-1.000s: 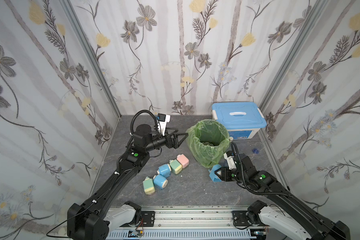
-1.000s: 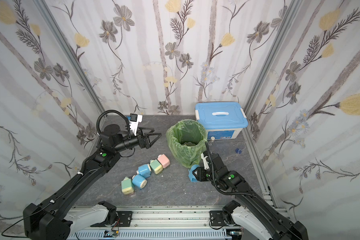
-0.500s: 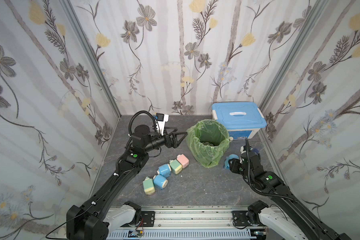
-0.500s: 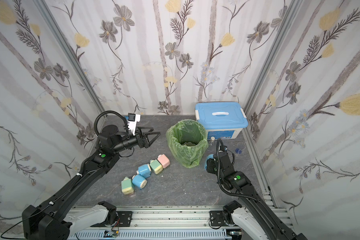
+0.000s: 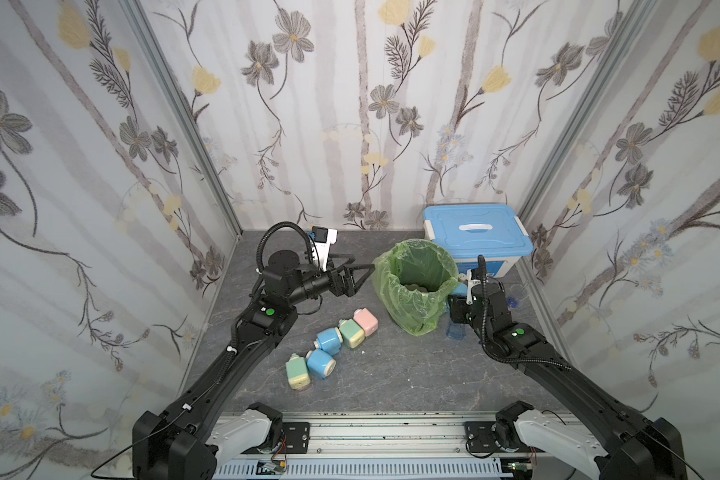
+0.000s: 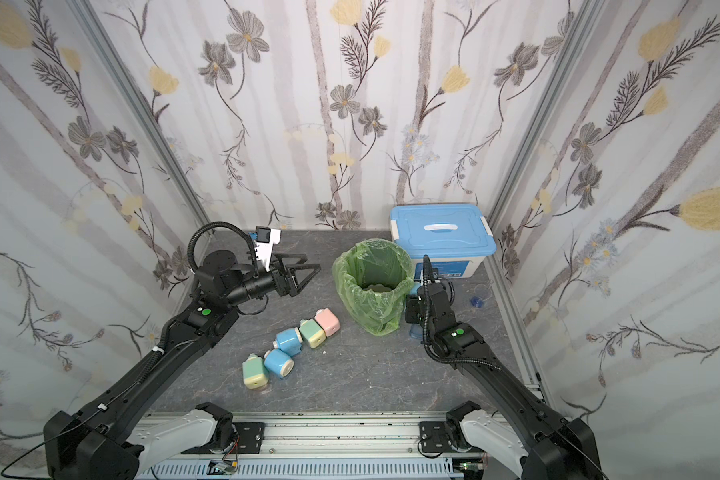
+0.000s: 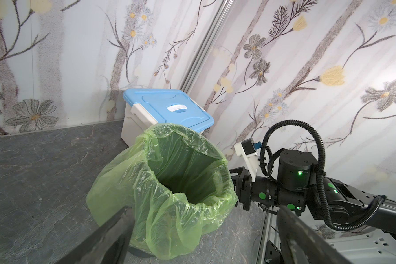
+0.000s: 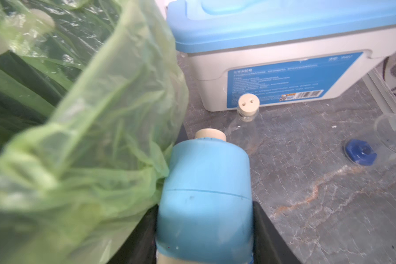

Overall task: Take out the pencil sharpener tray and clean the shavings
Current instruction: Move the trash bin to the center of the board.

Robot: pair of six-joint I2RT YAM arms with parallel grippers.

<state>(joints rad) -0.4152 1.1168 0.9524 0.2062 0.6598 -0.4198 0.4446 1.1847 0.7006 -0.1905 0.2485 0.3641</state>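
- The right gripper [image 8: 205, 205] pinched the blue sharpener [image 8: 206, 169] by its two sides, at 3 o'clock of the bin [image 5: 408, 320]. The blue body touched the green bag [image 8: 89, 137].
- The left gripper [image 7: 205, 206] hung at 9 o'clock of the bin, its jaws spread wide with nothing between them.
- We judged the sharpener to be light, hard plastic with a smooth, rounded skin. It could turn or slip in the grip if the pull on the tray was not straight.
- We judged the tray to be thin, light and perhaps brittle. A gentle pinch on whatever end sticks out, drawn along the body's axis, seemed the best hold. The shavings inside would be loose and would spill at any tilt away from the bin's mouth.
- We could not tell whether the tray sat in the held sharpener. Only a seam across the blue body, a cream cap at its far end and a cream band low between the fingers [image 8: 270, 233] showed.
- A clear piece [image 5: 456, 330] lay on the table [image 5: 391, 382] at 5 o'clock of the bin, partly under the right arm [image 5: 528, 353]. It was perhaps a tray, but too faint to say.
- Five loose sharpeners [image 5: 329, 338] lay at 8 o'clock of the bin, with a pale fleck [image 5: 362, 352] just beside them, maybe shavings.
- The bin's bottom was dark, and we could not make out what lay there.
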